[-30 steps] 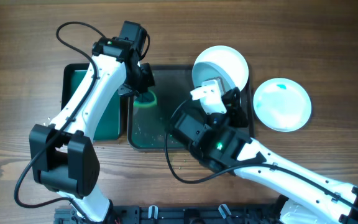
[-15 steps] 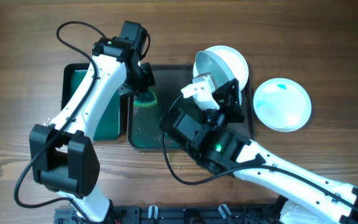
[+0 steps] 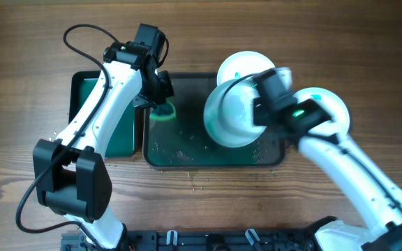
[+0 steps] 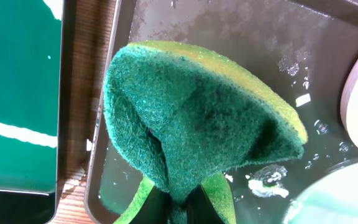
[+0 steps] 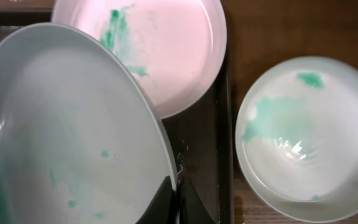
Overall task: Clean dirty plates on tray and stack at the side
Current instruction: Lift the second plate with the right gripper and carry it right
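My left gripper (image 3: 160,101) is shut on a green and yellow sponge (image 4: 197,118) and holds it over the left end of the dark tray (image 3: 180,157). My right gripper (image 5: 174,199) is shut on the rim of a white plate (image 5: 61,130) with green smears, held above the tray's right part. A second dirty plate (image 3: 243,66) lies at the tray's far right; it looks pinkish with green smears in the right wrist view (image 5: 160,50). A white plate (image 3: 326,115) with a green mark lies on the wood right of the tray, also in the right wrist view (image 5: 303,130).
A green bin (image 3: 93,104) stands left of the tray. Water drops and crumbs lie on the tray floor (image 4: 272,183). Wooden table (image 3: 368,42) all round.
My right arm has turned and come down over the tray's right part. The plate it holds tipped and came lower over the tray. The left arm stayed still.
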### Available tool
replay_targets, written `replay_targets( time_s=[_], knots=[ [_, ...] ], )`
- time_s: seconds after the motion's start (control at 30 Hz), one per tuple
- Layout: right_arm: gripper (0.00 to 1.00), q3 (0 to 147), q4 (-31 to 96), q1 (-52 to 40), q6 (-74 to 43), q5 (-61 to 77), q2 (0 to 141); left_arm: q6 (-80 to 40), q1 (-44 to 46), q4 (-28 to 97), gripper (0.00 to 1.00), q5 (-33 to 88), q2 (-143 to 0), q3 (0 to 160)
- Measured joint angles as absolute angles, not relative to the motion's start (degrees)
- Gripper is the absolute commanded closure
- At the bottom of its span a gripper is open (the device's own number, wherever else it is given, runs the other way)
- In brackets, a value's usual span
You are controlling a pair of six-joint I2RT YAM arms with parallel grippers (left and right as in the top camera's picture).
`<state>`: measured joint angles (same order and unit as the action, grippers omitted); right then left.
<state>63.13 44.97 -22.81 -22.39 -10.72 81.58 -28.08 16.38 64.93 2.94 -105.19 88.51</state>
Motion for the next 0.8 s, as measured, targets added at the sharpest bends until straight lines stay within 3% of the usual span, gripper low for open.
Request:
replay_targets(
  time_s=[0.03,0.1,0.3,0.47,0.57,0.67,0.73,0.8],
  knots=[
    [0.96,63.1,45.0,-21.7,-22.0,-10.0,81.6,-28.1,16.4,65.0,0.96,3.0,-105.2,88.5],
    [0.96,63.1,46.4,-8.0,-20.4,2.1,81.5,-28.1,16.4,65.0,0.96,2.9,-105.2,88.5],
    [0.96,63.1,50.0,15.7,-19.3,9.1,81.5,-28.1,16.4,65.2,0.96,2.9,-105.2,88.5],
    [0.96,59.4,48.0,25.6,-21.5,4.6,81.2,-28.1,16.4,65.2,0.96,3.0,-105.2,88.5],
    [0.94,52.7,41.8,26.6,-22.9,2.1,81.1,-28.1,16.4,65.2,0.96,3.0,-105.2,88.5],
    [0.82,48.8,37.5,26.1,-23.2,2.2,81.1,-28.1,16.4,65.2,0.96,2.9,-105.2,88.5],
    [0.64,47.2,34.9,25.4,-23.8,2.5,81.1,-28.1,16.4,65.2,0.96,3.0,-105.2,88.5],
    [0.58,47.0,34.4,24.7,-23.8,2.8,81.1,-28.1,16.4,65.2,0.96,2.9,-105.2,88.5]
  ],
)
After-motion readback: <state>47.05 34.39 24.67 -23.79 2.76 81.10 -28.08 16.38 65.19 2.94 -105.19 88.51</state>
